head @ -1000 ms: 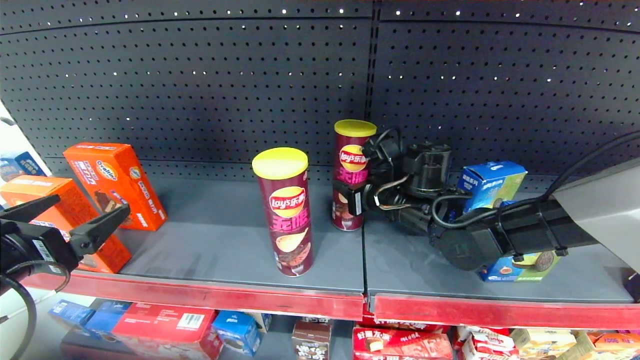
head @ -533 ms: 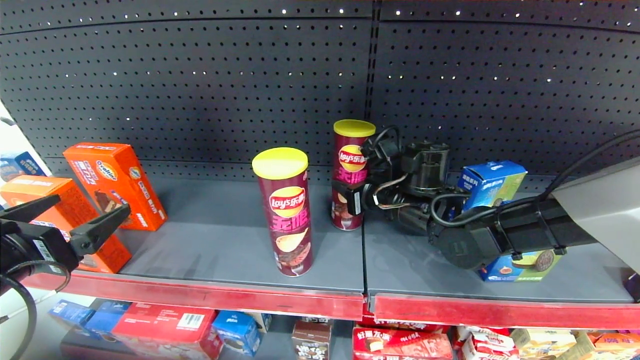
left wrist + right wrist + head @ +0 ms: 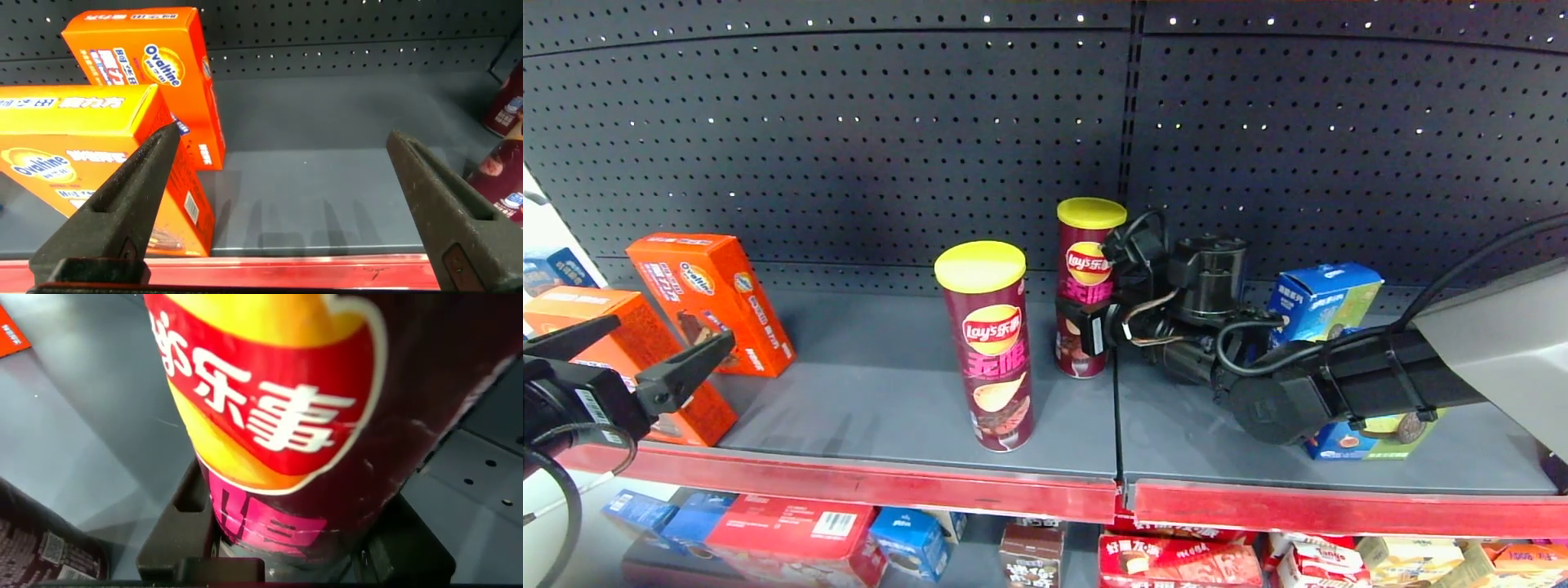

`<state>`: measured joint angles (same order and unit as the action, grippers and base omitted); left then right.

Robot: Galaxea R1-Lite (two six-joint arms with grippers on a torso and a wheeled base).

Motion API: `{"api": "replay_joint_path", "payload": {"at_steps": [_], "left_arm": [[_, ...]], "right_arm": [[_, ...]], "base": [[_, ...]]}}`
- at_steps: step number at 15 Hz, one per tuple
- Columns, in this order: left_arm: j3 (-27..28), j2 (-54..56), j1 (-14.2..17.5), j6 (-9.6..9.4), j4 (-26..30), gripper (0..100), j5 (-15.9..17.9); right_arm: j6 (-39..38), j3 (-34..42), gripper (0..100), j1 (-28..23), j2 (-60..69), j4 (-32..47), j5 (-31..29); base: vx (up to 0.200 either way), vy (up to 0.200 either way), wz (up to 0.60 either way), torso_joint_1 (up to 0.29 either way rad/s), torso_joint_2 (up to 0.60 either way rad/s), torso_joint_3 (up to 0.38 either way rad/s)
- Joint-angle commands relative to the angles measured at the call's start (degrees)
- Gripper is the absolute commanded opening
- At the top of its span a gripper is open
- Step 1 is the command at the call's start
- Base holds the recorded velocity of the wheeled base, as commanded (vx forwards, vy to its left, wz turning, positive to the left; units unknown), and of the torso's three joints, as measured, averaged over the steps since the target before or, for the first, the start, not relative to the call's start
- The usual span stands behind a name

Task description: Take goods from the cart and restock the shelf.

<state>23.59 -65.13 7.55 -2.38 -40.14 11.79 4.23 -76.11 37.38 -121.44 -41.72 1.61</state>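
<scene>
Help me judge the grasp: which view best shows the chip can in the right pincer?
The head view: the whole yellow-lidded chip can is upright at the back of the shelf, with the right pincer round its lower half. The right wrist view brings its label up close; the left wrist view catches a sliver.

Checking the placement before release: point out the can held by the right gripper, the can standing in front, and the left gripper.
held can [image 3: 1086, 263], head view, on its round logo label.
front can [image 3: 994, 335], head view, on the logo at mid-body.
left gripper [image 3: 676, 328], head view, midway between its open fingertips.
</scene>
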Motion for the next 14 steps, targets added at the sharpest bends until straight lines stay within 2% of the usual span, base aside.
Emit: {"api": "replay_joint_path", "payload": {"at_steps": [1,14], "left_arm": [[0.1,-0.1,0.0,0.0,0.0,100,0.1],[0.1,-0.1,0.0,-0.08,0.0,100,0.0]], "right_arm": [[0.0,-0.6,0,0.1,-0.4,0.1,0.1],[0.0,-6.5,0,0.8,-4.6,0.9,0.1]], "base": [[0.0,0.0,0.0,0.0,0.0,0.0],[0.0,0.0,0.0,0.0,0.0,0.0]]}}
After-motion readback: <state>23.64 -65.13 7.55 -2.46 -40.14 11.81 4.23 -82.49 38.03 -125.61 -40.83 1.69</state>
